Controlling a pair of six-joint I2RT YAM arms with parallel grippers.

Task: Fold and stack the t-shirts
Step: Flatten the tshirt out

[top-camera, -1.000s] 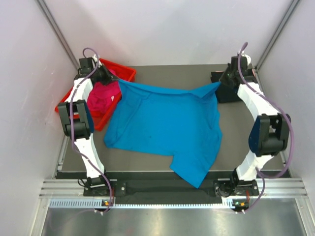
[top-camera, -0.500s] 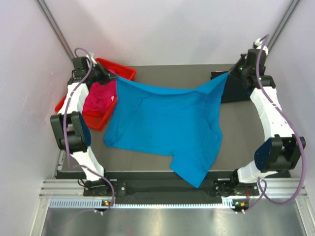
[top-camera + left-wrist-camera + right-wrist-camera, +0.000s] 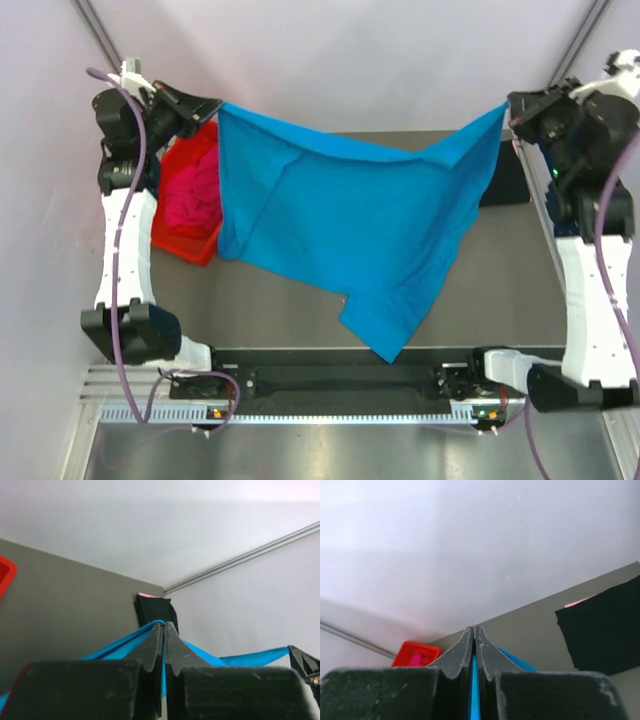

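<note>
Above the grey table [image 3: 500,280], soft turquoise t-shirt [image 3: 350,220], sagging, creased.

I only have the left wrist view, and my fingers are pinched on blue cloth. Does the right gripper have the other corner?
Observer: Yes. The right gripper is shut on the other corner of the turquoise t-shirt, which hangs spread between both arms.
Operator: Where is the pink one?
Observer: The magenta t-shirt lies bunched in the red tray on the left side.
Operator: And that dark shape at the far corner?
Observer: The right wrist view shows it is the black t-shirt, lying flat on the table.
</note>
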